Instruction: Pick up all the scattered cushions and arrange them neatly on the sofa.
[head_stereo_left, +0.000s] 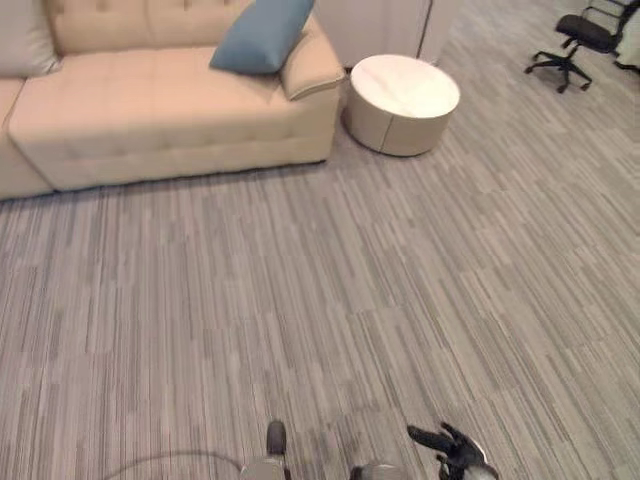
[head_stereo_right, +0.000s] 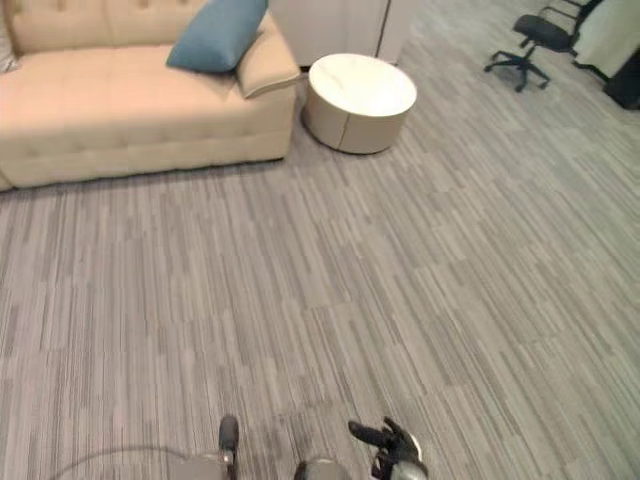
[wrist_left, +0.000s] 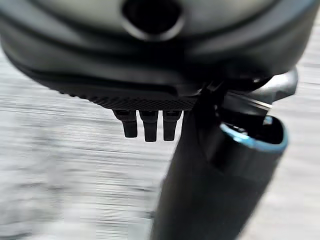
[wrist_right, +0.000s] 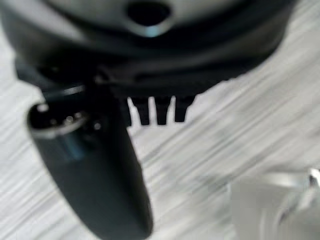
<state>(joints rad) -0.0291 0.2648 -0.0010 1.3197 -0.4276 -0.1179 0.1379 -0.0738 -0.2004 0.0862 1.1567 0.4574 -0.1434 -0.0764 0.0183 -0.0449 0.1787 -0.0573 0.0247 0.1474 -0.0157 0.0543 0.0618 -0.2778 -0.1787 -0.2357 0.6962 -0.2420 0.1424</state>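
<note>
From the head, a blue cushion already propped on the sofa by the round table, far off; from the wrists, left hand and right hand straight-fingered, empty; risk of overlooking cushions lying elsewhere.

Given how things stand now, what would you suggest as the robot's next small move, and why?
Probably turn to look around for cushions still on the floor. Both hands hold nothing: the right robot hand hangs open and the left robot hand too. The blue cushion already leans on the sofa, and the carpet ahead shows none.
</note>
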